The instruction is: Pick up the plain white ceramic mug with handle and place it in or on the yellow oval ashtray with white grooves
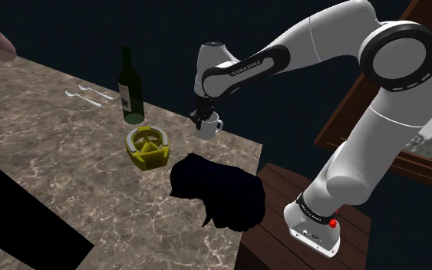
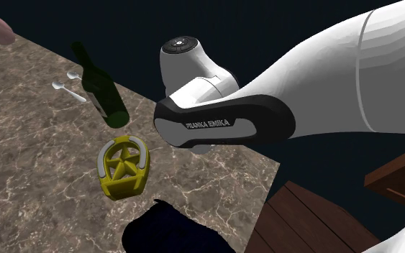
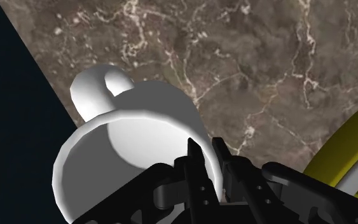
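Note:
My gripper is shut on the rim of the white mug, close to the marble counter's far edge. In the wrist view one finger is inside the mug and the other outside, the gripper pinching the wall opposite the handle. I cannot tell whether the mug's base touches the counter. The yellow ashtray with white grooves sits on the counter, a short way toward the shoulder view's left of the mug. It also lies below my forearm in the second exterior view, and its yellow rim shows beside the gripper.
A dark green bottle stands just behind the ashtray, with two spoons farther back. A black shape lies on the counter near its right edge. Wooden boards lie beyond that edge.

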Robot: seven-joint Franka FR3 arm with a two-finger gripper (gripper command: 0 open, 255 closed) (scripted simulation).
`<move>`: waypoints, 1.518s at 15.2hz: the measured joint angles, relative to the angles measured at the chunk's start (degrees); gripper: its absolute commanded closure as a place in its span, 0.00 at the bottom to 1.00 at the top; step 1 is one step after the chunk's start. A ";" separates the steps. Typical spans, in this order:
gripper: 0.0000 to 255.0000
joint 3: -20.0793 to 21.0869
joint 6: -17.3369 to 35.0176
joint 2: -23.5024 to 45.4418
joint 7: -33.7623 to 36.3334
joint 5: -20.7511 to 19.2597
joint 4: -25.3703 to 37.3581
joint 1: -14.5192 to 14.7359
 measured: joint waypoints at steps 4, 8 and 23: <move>1.00 0.00 0.01 -0.01 -0.01 0.00 0.00 0.00; 1.00 0.00 -1.36 -0.78 -0.12 0.12 0.56 -0.03; 1.00 0.00 -12.50 -5.84 -0.59 0.82 6.70 -0.08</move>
